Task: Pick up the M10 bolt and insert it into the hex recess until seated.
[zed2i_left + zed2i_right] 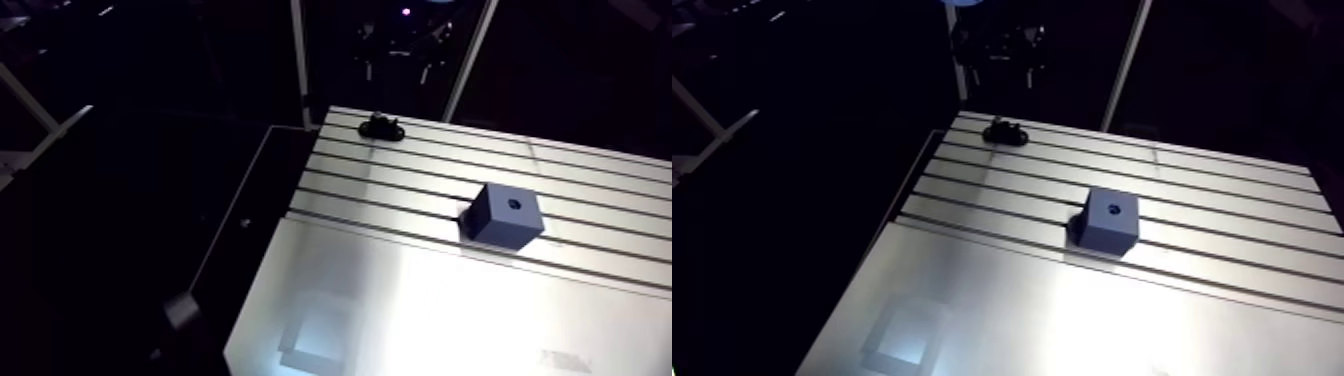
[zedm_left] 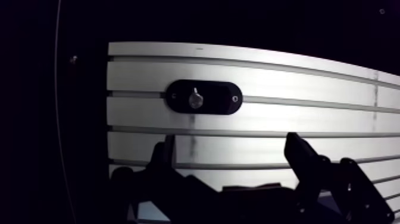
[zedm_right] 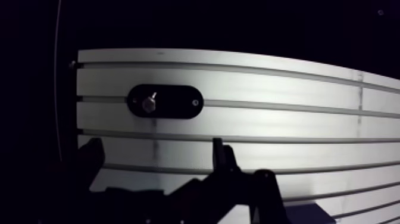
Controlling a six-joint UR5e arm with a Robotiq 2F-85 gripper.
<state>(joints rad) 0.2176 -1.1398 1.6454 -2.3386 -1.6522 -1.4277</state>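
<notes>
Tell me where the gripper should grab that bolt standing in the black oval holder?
Likely the hex head, from straight above: the bolt stands roughly upright in the black holder, hex end up, so the head sticks up free.

Slotted aluminium table (image 1: 450,310) and fixture block (image 1: 505,213) (dark blue) suggest a lab.

The M10 bolt (image 2: 195,99), small and silvery, stands in one end of a black oval holder (image 2: 204,97) that lies along a slot near the far edge of the table (image 1: 420,300). Well apart from it, a dark blue block (image 1: 505,214) sits square on the table, its recess (image 1: 513,203) (a small dark hole, shape unclear) facing up.
</notes>
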